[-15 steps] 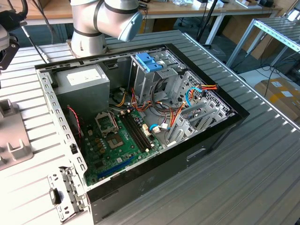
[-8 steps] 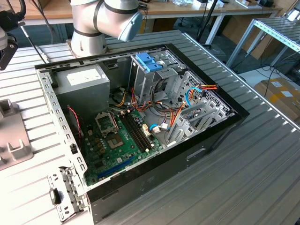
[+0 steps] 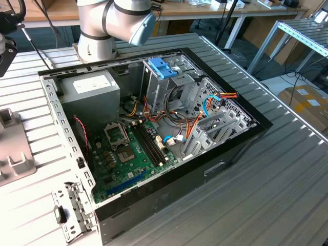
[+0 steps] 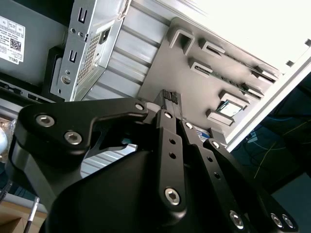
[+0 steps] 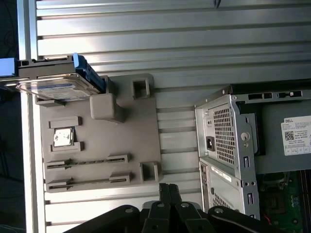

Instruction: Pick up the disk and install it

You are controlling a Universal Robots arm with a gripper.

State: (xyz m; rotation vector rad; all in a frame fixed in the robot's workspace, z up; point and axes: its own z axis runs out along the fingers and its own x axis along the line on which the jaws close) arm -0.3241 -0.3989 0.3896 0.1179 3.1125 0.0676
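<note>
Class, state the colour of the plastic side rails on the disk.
Bright blue rails on the disk, clearest in the first wrist view.

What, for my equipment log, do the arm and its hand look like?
The arm is silver-grey and tubular, with a pale blue joint cap. The hand is matte black: flat bar linkages pinned with silver hex bolts, ending in narrow ribbed tips.

White printed label [image 5: 296, 135] with square code, on grey power-supply box [image 5: 271, 145]
</note>
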